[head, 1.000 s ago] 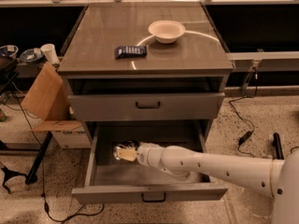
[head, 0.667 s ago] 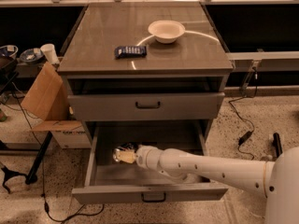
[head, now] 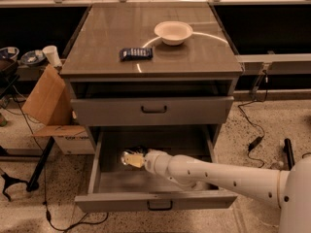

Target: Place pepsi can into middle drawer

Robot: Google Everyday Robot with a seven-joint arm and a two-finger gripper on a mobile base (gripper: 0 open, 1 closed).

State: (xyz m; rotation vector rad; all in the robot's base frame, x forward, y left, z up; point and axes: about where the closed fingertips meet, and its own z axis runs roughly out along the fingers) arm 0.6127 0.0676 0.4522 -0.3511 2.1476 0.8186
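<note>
Grey cabinet [head: 194, 57] fills the centre, standing on a speckled floor with dark shelving behind it. The white robot arm [head: 218, 176] comes in from the lower right, crosses the front right corner of the open drawer and reaches left into it. The middle drawer [head: 155, 201] is pulled well out, showing a deep grey box interior with a small dark handle centred on the front. The arm covers much of the drawer's right and centre floor. The upper drawer front [head: 107, 111] sits above it, closed, with a black handle. An open cardboard box [head: 46, 101] leans just beside the cabinet's left side.

On the cabinet top, a white bowl [head: 173, 32] is at back centre-right and a flat dark-blue snack packet [head: 136, 53] is left of centre. They are apart from each other. A white paper cup [head: 51, 55] stands on the low shelf to the left. A black cable with power brick [head: 254, 142] lies on the floor to the right.

The gripper [head: 132, 159] is inside the middle drawer, left of centre, low near its floor. Cannot tell whether it is open, closed or holding anything. Its tip shows a pale rounded glint with a dark bit just behind. The pepsi can cannot be made out with certainty; if it shows at all, it is that shape at the gripper tip, inside the drawer.
</note>
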